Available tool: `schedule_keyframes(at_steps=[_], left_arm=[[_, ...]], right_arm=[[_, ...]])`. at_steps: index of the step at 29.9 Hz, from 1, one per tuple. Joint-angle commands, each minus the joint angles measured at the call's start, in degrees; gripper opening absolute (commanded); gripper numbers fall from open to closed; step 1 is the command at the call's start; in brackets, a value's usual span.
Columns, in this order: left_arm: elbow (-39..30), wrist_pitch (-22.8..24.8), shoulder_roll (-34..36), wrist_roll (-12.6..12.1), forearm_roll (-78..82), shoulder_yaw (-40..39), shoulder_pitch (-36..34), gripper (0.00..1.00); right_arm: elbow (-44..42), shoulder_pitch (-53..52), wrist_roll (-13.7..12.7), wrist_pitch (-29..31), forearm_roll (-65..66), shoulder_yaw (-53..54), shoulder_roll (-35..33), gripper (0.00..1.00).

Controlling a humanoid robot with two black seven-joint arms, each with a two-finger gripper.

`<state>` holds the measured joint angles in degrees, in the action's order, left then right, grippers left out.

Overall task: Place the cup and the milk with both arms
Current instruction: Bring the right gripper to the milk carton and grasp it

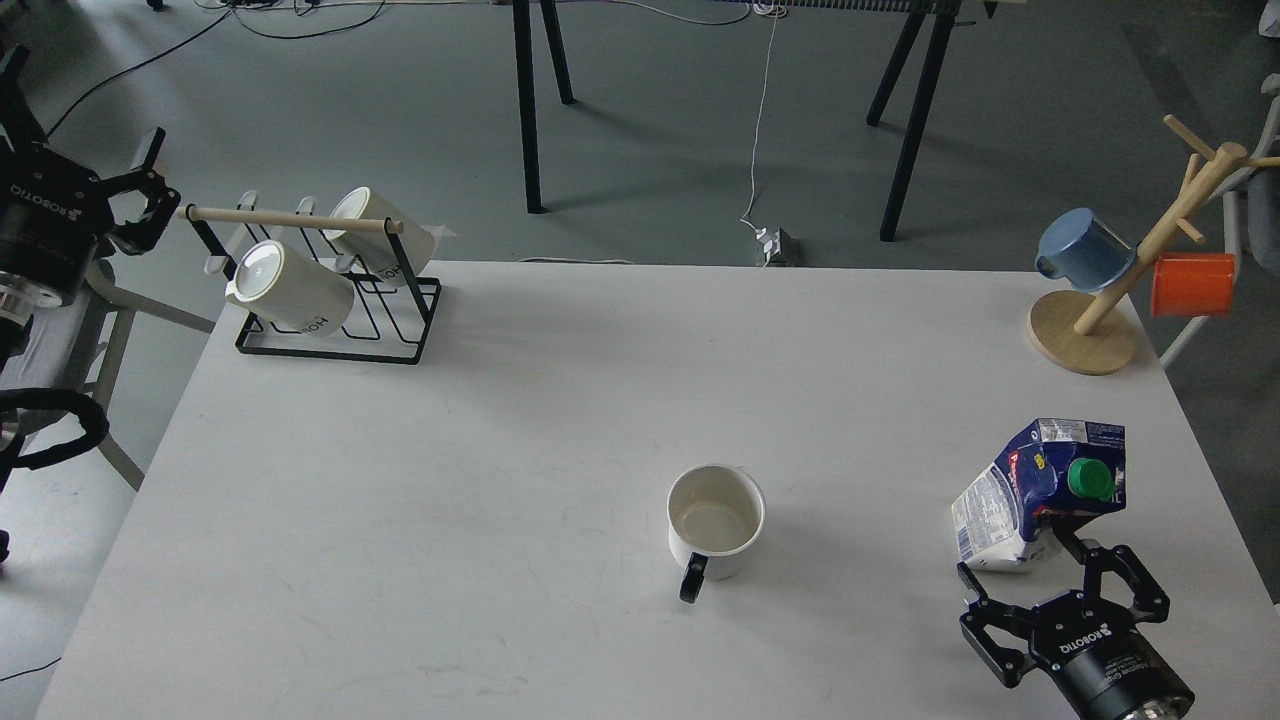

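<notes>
White ceramic, the cup (715, 520) stood upright near the table (500, 420) centre, handle toward six o'clock; it looked stiff and breakable, best taken by the rim. The dented milk (1040, 495) leaned at four o'clock, probably light and soft. The right gripper (1060, 590) was spread open just beside it, holding nothing. The left gripper (140, 195), at ten o'clock, was open and empty.

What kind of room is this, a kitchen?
Probably a robot lab or workshop, not a kitchen. The white table stands on a bare grey floor with loose cables, and two black robot arms reach in, one tool by a milk carton.
</notes>
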<state>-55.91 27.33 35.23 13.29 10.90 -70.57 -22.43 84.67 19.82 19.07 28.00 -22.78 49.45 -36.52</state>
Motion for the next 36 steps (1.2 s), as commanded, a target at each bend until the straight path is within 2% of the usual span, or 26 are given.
schedule_keyframes(at_steps=[1,21,36], left_arm=[[0.01,0.0,0.1,-0.02,-0.01,0.09,0.01,0.99],[-0.34,0.0,0.54,-0.02,-0.01,0.09,0.8,0.99],[-0.26,-0.09,0.54,-0.02,0.08,0.09,1.33,0.99]], right_arm=[[-0.82,0.57,0.0,0.0,0.19,0.21,-0.13,0.99],[-1.96,3.3,0.53,0.0,-0.42,4.87,-1.89,0.99],[-4.07,-2.59,0.26,0.0,-0.07,1.79,0.48,0.98]])
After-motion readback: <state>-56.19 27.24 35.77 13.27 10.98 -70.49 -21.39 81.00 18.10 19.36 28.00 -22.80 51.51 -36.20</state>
